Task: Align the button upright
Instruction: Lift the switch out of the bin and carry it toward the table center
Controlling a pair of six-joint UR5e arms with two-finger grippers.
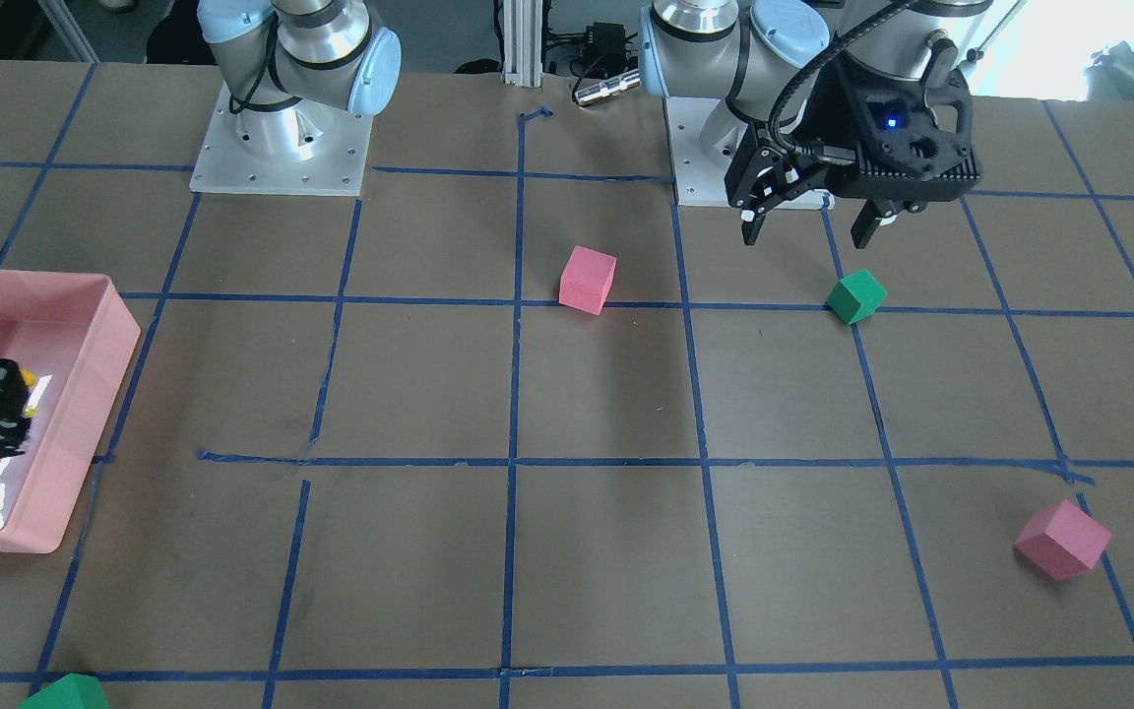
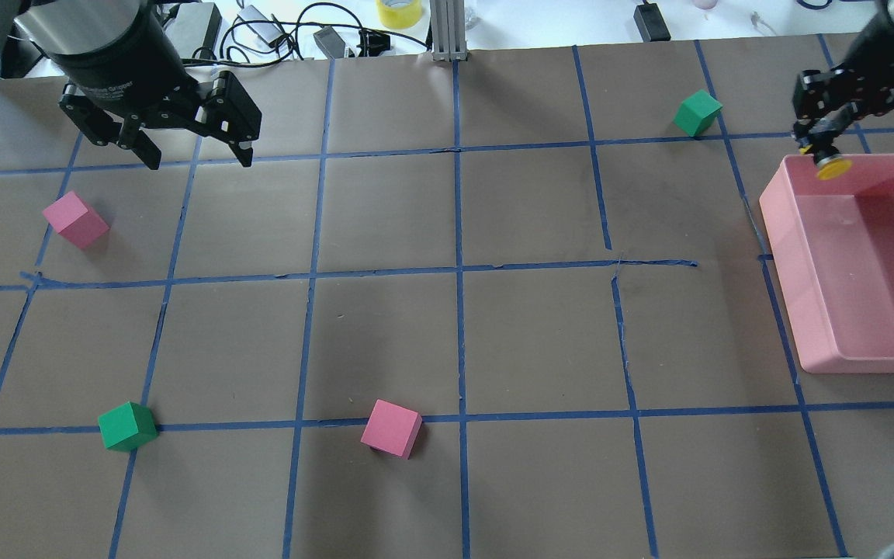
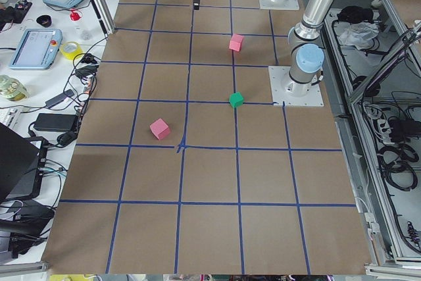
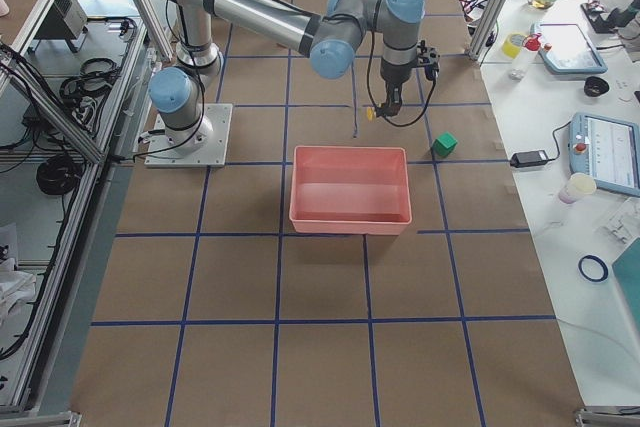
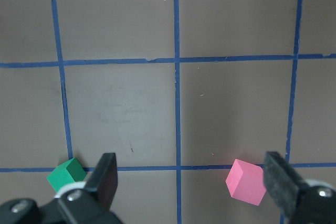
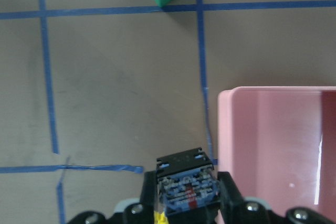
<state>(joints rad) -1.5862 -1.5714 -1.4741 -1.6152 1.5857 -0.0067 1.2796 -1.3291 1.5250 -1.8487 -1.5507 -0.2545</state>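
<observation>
Bin (image 2: 866,363), all pink, sits on the table (image 2: 385,310); the right gripper (image 2: 823,144) hangs near its corner, squeezing the button (image 2: 833,165). The left gripper (image 2: 199,161) is wide open.

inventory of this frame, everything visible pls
button: 1, yellow cap, held in the right gripper at the bin's far rim
bin: 1, pink, on the table's right side
pink cubes: 2, one far left, one near the middle
green cubes: 2, one near left, one far right by the bin
table: 1, brown with a blue tape grid
tape roll: 1, yellow, beyond the table's far edge
left gripper: open, empty, above the far left of the table
right gripper: shut on the button
</observation>
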